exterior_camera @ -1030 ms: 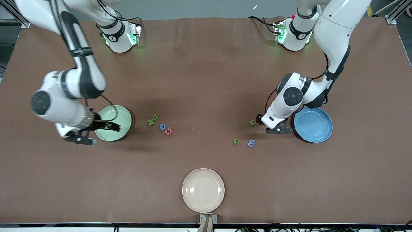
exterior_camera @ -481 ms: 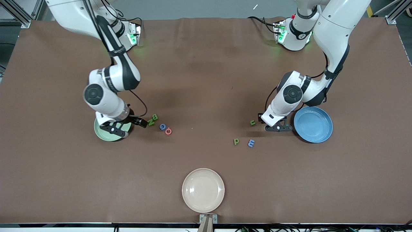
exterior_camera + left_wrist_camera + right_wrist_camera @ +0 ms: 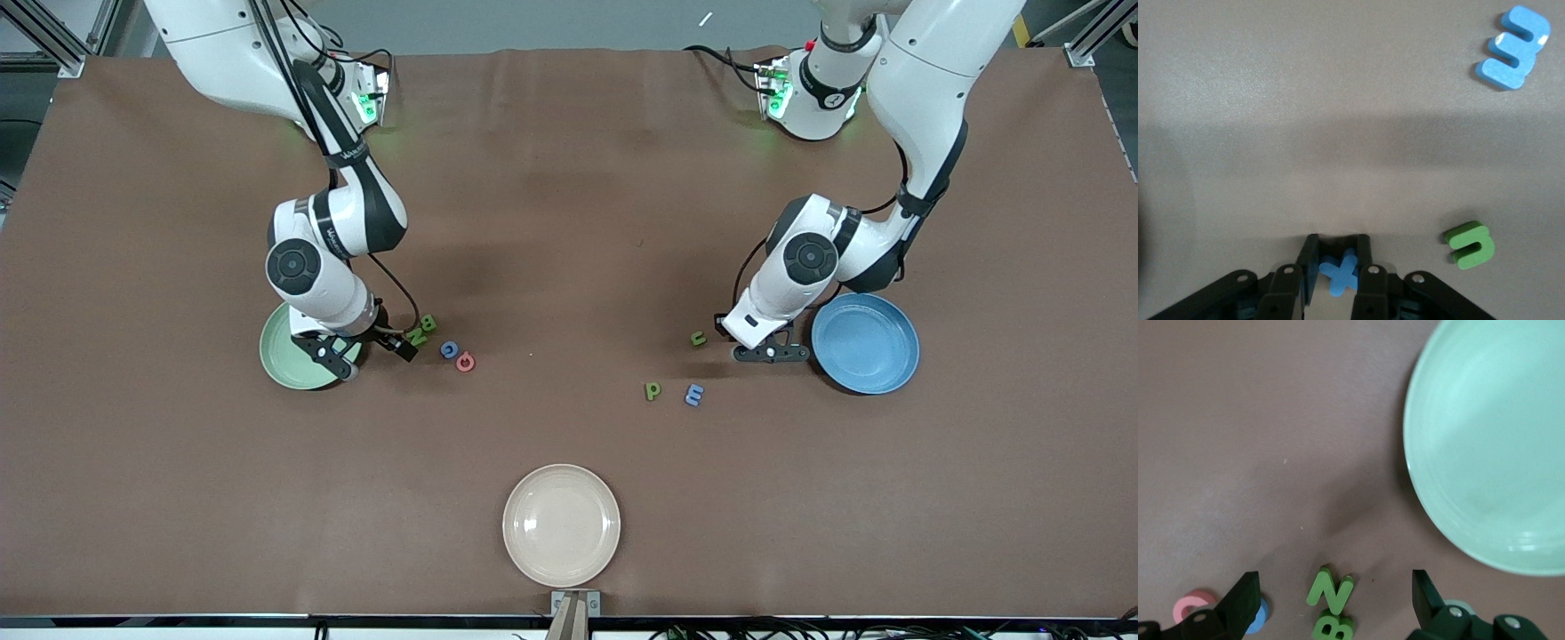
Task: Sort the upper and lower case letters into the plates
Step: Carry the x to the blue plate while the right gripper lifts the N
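Note:
My left gripper (image 3: 741,340) is low at the table beside the bright blue plate (image 3: 864,344), shut on a small blue letter x (image 3: 1338,275), which the hand hides in the front view. A green letter (image 3: 698,338) lies close by, with a green p (image 3: 653,390) and a blue m (image 3: 693,395) nearer the camera. My right gripper (image 3: 364,352) hangs open between the pale green plate (image 3: 283,356) and the green N (image 3: 416,336) and B (image 3: 428,324). The N (image 3: 1330,590) shows between its fingers (image 3: 1245,600). A blue letter (image 3: 449,349) and a red one (image 3: 465,362) lie beside them.
A cream-beige plate (image 3: 561,524) sits near the table's front edge at the middle. Both arms' bases stand along the table's back edge. Bare brown table stretches between the two groups of letters.
The left gripper has shut on the blue x. The right arm has swung from the outer side of the green plate across it toward the N and B.

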